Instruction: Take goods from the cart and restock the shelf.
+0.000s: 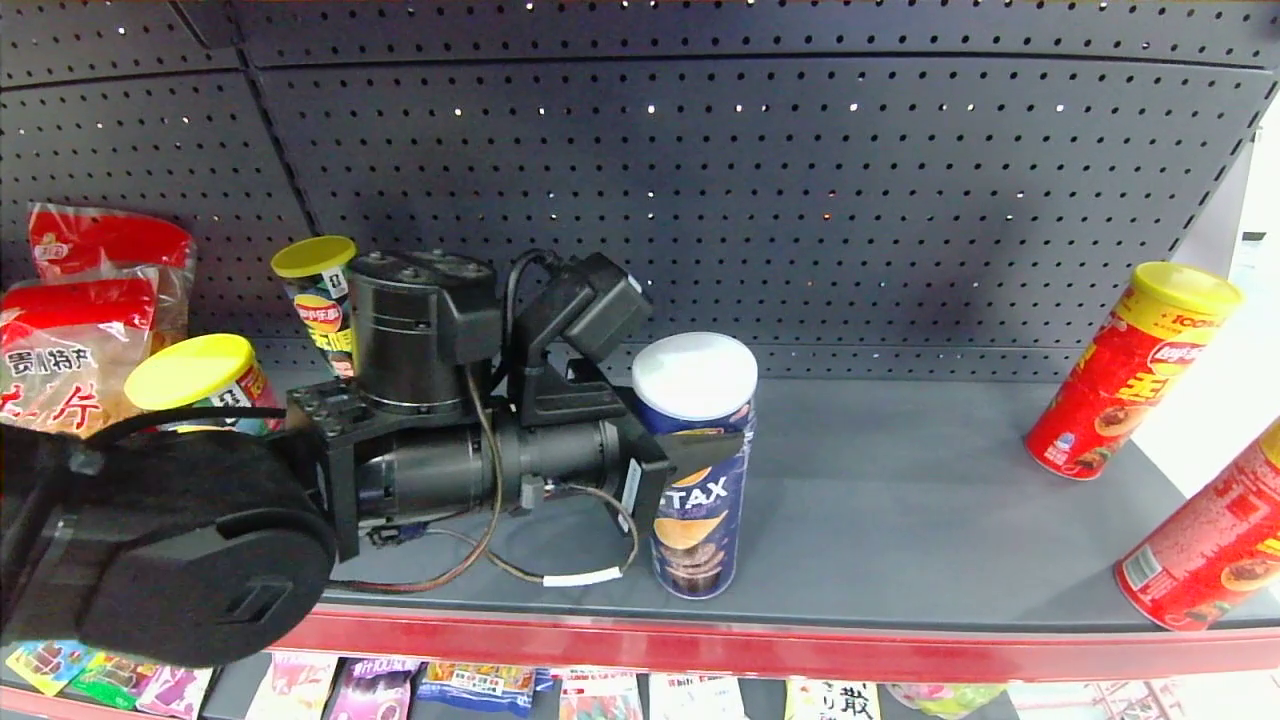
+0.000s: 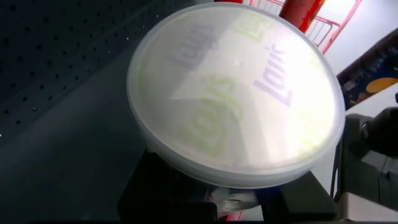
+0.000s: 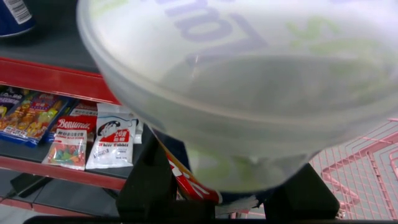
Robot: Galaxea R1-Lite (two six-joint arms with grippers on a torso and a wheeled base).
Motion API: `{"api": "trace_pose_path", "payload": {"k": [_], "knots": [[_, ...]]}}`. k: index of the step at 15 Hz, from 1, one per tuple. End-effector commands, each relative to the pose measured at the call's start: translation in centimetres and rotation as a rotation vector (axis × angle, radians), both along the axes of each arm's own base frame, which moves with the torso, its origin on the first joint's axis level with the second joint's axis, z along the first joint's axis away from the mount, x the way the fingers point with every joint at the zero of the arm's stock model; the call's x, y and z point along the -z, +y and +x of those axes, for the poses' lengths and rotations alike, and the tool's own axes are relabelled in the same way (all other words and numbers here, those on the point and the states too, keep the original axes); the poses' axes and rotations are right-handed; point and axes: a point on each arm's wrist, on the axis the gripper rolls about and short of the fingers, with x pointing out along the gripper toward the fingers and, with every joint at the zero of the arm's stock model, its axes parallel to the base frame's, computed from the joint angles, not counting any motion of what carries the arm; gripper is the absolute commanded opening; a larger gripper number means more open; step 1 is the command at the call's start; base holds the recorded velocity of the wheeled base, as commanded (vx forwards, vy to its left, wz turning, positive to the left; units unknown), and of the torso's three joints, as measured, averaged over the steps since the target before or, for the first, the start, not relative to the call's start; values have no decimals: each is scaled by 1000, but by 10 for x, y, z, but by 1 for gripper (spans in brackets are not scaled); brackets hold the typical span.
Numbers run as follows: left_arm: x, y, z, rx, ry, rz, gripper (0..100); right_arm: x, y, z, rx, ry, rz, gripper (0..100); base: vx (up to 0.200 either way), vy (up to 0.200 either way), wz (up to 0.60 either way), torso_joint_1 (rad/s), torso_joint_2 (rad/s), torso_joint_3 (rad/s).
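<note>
Placing step: the left hand (image 1: 695, 455) pinches the blue can (image 1: 695, 535), standing upright on the shelf (image 1: 900, 520) within its grip, and should next spread and retreat without tipping it; the right hand (image 3: 224, 199) pinches a second can (image 3: 249, 74).

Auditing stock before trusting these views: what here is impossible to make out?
Left wrist view: the white plastic lid of the tall blue canister hides its body.
Right wrist view: a translucent plastic lid, blurred, hides most of the red-labelled canister beneath.
Head view: the lower red canister at the right is cut by the edge; the black left arm covers the near yellow-lidded can body.
</note>
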Motion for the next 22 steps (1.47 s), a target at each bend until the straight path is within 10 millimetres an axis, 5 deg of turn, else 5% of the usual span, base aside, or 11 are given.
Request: {"api": "trace_pose_path", "payload": {"k": [1,22], "knots": [[1,9,-2,-4,-7,9,0,0,0,0,-1,-1,0,0,0,0,0,0,0,0],[11,23,-16,13,-11,55,0,0,0,0,1,-1,-2,0,0,0,0,0,0,0]]}}
